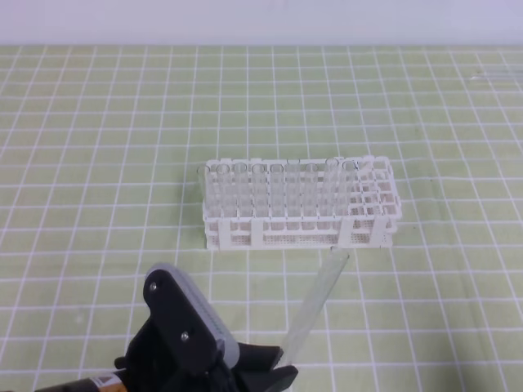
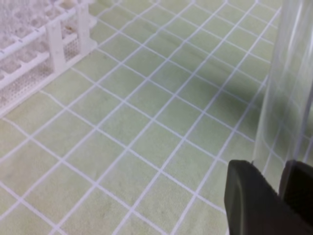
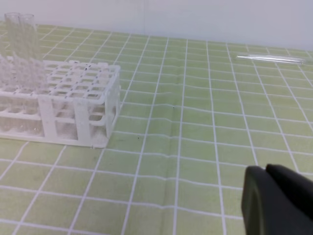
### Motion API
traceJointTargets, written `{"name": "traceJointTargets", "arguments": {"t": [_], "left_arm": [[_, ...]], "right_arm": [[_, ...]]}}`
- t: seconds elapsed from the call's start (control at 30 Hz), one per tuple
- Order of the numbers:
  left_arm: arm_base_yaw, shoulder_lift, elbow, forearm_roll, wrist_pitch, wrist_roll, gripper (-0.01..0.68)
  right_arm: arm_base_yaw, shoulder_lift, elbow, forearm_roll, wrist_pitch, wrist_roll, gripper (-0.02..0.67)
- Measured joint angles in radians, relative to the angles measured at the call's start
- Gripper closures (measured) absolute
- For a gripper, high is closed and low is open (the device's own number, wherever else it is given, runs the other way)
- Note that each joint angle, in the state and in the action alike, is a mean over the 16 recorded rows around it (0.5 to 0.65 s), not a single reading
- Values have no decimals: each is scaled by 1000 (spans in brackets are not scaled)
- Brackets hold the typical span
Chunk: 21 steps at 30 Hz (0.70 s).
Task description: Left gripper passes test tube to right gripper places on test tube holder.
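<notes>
— Where is the test tube (image 1: pixel 317 304) now?

— In the left gripper (image 1: pixel 274 377), low in the high view. The black fingers (image 2: pixel 254 203) are clamped on its lower end, and it rises tilted toward the test tube holder (image 1: pixel 301 230), its open top just short of the rack's near edge, above the green grid mat (image 1: pixel 98 163).

— And the right gripper (image 3: pixel 279 203)?

— Its fingers are pressed together on nothing, low over the mat, right of the holder and well apart from it. A second clear tube (image 3: pixel 270 58) lies flat far behind.
</notes>
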Motion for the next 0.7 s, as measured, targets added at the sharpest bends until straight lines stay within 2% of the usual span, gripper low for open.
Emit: {"name": "traceJointTargets", "arguments": {"t": [0.27, 0.37, 0.47, 0.7], "left_arm": [[-1, 3, 0, 0, 3, 0, 651], [-1, 4, 0, -1, 3, -1, 645], [-1, 6, 0, 0, 3, -1, 645], [-1, 10, 0, 7, 2, -1, 645]], "right_arm": [[0, 0, 0, -22, -3, 0, 666], [0, 0, 0, 36, -20, 1, 666], [0, 0, 0, 179, -46, 1, 666], [0, 0, 0, 638, -131, 2, 666]]}}
